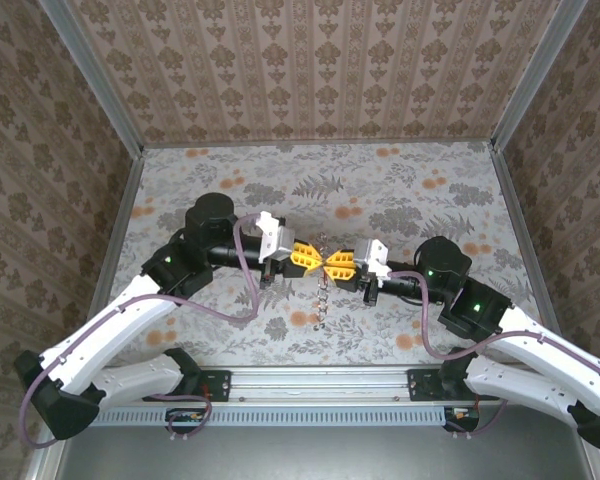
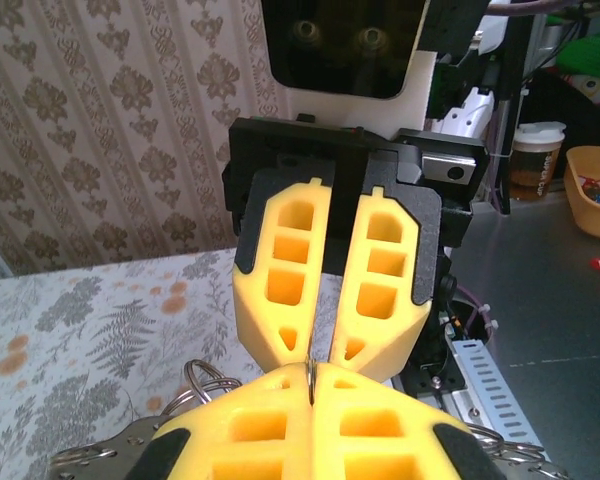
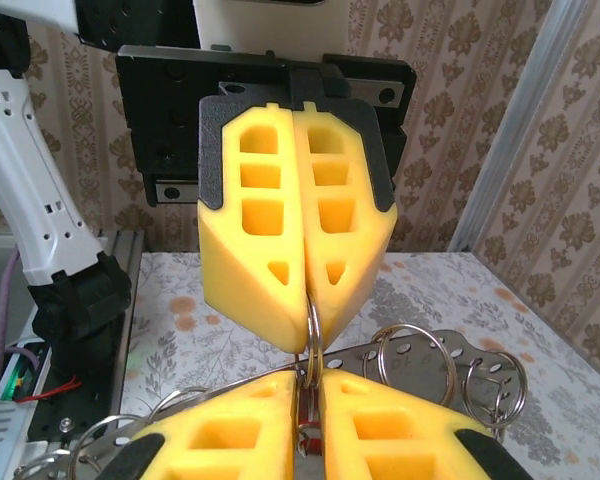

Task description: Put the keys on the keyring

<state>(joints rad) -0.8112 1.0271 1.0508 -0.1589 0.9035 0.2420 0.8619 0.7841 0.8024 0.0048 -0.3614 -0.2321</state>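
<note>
We are looking at a small thin round hoop of silvery metal, the keyring (image 3: 315, 330), standing on edge in the air. It is sitting between two sets of yellow plastic fingers that are meeting tip to tip above the flower-patterned table cover (image 1: 400, 200).

On one side of the hoop, the left gripper (image 3: 305, 338) is pressing its two fingers flat together, with no gap showing. The hoop's rim is coming out from between their tips, so this pincer is clamping the hoop.

On the opposite side of the hoop, the right gripper (image 2: 312, 352) is showing a narrow slit between its fingers. The rim is lying in that slit, and we cannot tell whether the pads are pinching it or only flanking it.

Just below and behind the hoop, a perforated silvery metal strip (image 3: 435, 350) is carrying several silvery split rings (image 3: 410, 335). From above, the strip with its rings is showing as a row of small metal pieces (image 1: 323, 295) running beneath the grippers, too small for us to tell apart.
</note>
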